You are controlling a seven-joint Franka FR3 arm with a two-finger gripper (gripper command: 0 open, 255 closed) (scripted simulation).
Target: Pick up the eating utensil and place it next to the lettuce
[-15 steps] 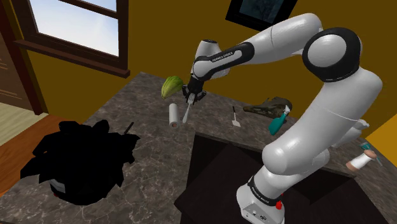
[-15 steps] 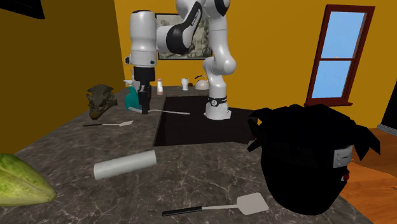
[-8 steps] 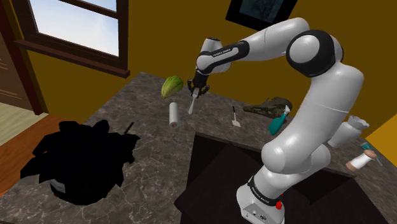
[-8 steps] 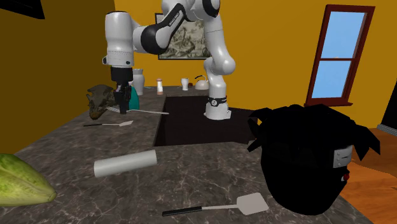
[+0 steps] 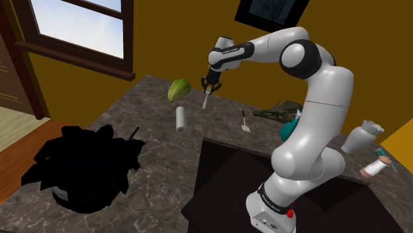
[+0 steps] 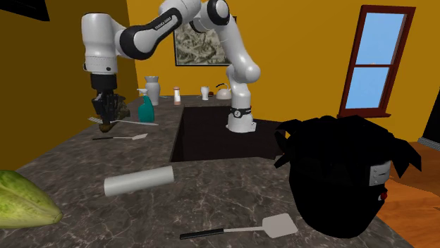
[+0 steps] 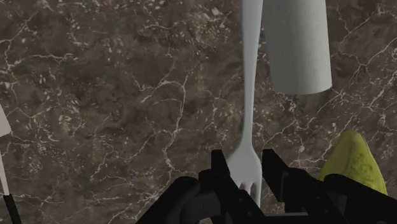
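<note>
The jaws grip the white fork (image 7: 249, 108) by its tines. I'd have the gripper (image 7: 244, 160) lower it flat, just beside the lettuce (image 7: 353, 159).

No word can be read for certain. The dark band with white lettering (image 6: 150, 29) sits on the white arm's forearm, just up the arm from the black fingers (image 7: 275, 170). Its letters are too small to make out in either the second exterior view or the shoulder view. The dark ring at the arm's foot (image 5: 271, 199), well away from the fingers, carries a similar line of white letters, also illegible. The black lumpy bin (image 6: 331, 148), on the worktop far from the fingers, has a small white label (image 6: 378, 172) with dark marks that cannot be read.
</note>
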